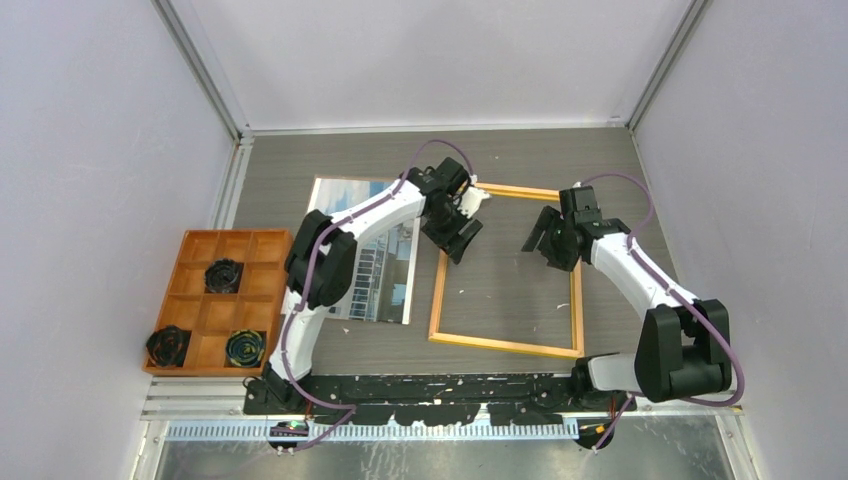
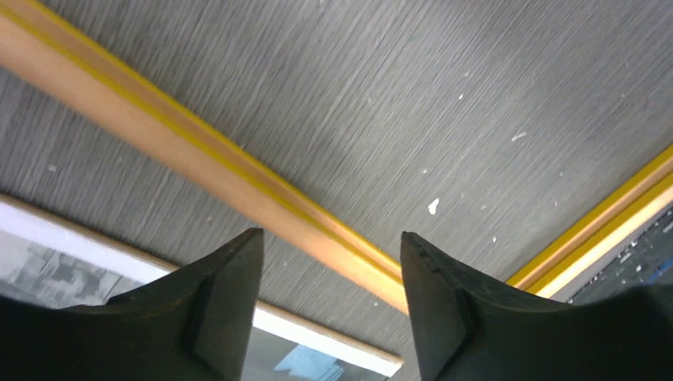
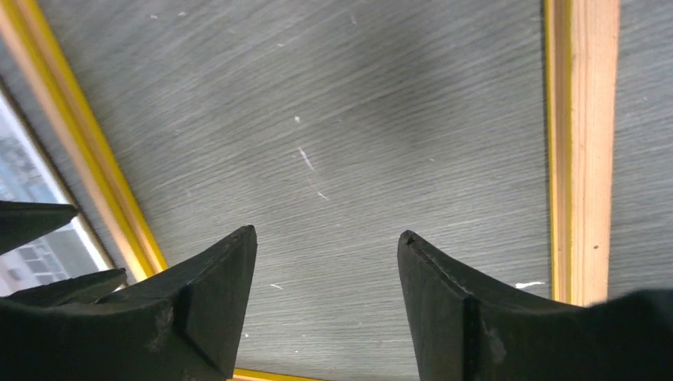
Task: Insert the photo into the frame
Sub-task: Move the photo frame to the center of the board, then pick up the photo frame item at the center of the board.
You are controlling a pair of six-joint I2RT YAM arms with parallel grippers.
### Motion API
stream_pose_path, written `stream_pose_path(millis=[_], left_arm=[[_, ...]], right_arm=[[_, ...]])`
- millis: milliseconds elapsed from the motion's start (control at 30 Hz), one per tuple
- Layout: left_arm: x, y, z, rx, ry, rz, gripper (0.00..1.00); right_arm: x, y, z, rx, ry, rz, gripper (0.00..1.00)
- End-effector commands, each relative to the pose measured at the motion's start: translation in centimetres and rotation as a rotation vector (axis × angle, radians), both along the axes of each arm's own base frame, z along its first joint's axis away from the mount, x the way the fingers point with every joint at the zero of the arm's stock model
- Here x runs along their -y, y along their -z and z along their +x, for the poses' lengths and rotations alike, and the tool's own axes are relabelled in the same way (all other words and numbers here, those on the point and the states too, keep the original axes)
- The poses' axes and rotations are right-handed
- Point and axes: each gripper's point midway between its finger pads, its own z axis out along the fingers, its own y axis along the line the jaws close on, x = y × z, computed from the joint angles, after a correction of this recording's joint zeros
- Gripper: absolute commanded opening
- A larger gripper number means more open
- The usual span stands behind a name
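The frame lies flat at the table's middle, its thin yellow and wood-coloured bars around grey table top. The photo, a white building under blue sky, lies face up just left of it, partly under my left arm. My left gripper hovers open over the frame's left bar, nothing between its fingers; the photo's white border shows below. My right gripper hangs open and empty inside the frame, close to the right bar; its midpoint is over bare table.
An orange compartment tray with black round parts sits at the left edge of the table. White walls with metal posts enclose the back and sides. A dark rail carrying both arm bases runs along the near edge.
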Motion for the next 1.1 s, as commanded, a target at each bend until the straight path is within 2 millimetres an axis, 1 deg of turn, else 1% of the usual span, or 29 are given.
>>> stream_pose_path(millis=[0,33,67,100,133,200,267,300,333,367,400,433,467,500,533,567,633,667,700,733,767,900,967,1067], left_arm=[[-3.7,-5.7,1.5,-0.009,-0.071,-0.063,0.69],[-5.4,-6.9,2.4,0.003,-0.105,-0.074,0.73],[-7.3,-8.3,3.6,0.018,-0.143,-0.090,0.75],[-9.4,-9.5,4.8,0.032,-0.193,-0.104,0.76],[-12.0,-10.7,6.2,0.055,-0.249,-0.112,0.77],[-17.4,-12.0,8.7,0.103,-0.363,-0.086,0.78],[-22.9,-12.5,10.4,0.137,-0.473,-0.025,0.79],[-26.1,-12.5,11.0,0.136,-0.537,0.001,0.95],[-28.4,-12.4,11.4,0.139,-0.581,0.027,0.99],[-30.2,-12.2,11.5,0.137,-0.616,0.048,1.00],[-31.5,-12.0,11.8,0.140,-0.642,0.059,1.00],[-33.9,-11.7,12.1,0.145,-0.695,0.075,1.00],[-35.2,-11.4,12.3,0.149,-0.729,0.089,1.00],[-36.4,-11.0,12.6,0.150,-0.755,0.106,1.00],[-37.2,-10.7,12.9,0.155,-0.776,0.122,1.00],[-38.4,-10.2,13.2,0.165,-0.803,0.162,1.00],[-39.5,-9.3,13.8,0.171,-0.833,0.211,0.99],[-39.8,-8.7,14.0,0.168,-0.841,0.227,0.99],[-40.2,-8.2,14.3,0.169,-0.854,0.245,0.98],[-40.4,-7.6,14.7,0.168,-0.866,0.252,0.95],[-41.1,-7.0,14.9,0.172,-0.890,0.287,0.93],[-42.0,-4.4,15.6,0.153,-0.920,0.362,0.84],[-42.1,-3.0,15.7,0.146,-0.915,0.407,0.80],[-41.8,-1.8,15.6,0.144,-0.898,0.440,0.77]], right_arm=[[-2.3,-5.1,3.4,0.182,-0.020,0.118,0.74],[-3.2,-5.9,4.1,0.209,-0.028,0.153,0.79],[-4.2,-6.9,4.8,0.237,-0.037,0.182,0.88],[-5.3,-7.0,5.3,0.244,-0.050,0.191,0.95],[-6.6,-8.1,6.3,0.270,-0.073,0.187,0.99],[-9.7,-9.3,7.6,0.290,-0.135,0.174,1.00],[-12.7,-11.4,9.2,0.353,-0.160,0.212,1.00],[-13.5,-12.5,10.4,0.379,-0.099,0.276,1.00],[-14.1,-13.4,11.6,0.383,-0.036,0.366,1.00],[-14.6,-13.2,12.8,0.367,-0.003,0.433,1.00],[-15.4,-13.1,13.8,0.361,-0.024,0.508,1.00],[-16.7,-12.8,14.4,0.344,-0.073,0.589,1.00],[-17.9,-12.3,15.2,0.328,-0.099,0.636,1.00],[-18.9,-11.5,15.6,0.292,-0.112,0.630,1.00],[-19.8,-9.9,15.5,0.241,-0.124,0.576,1.00],[-20.9,-9.4,15.5,0.223,-0.152,0.508,1.00],[-22.8,-8.5,15.2,0.210,-0.209,0.381,1.00],[-23.9,-8.8,15.2,0.226,-0.233,0.353,1.00],[-24.6,-7.9,15.1,0.216,-0.242,0.323,1.00],[-25.3,-7.7,15.2,0.216,-0.249,0.312,0.99],[-25.9,-7.1,15.3,0.208,-0.247,0.305,0.97],[-27.4,-4.0,14.9,0.160,-0.249,0.253,0.93],[-27.7,-2.3,14.7,0.136,-0.245,0.228,0.91],[-27.4,-0.2,14.2,0.099,-0.237,0.183,0.87]])
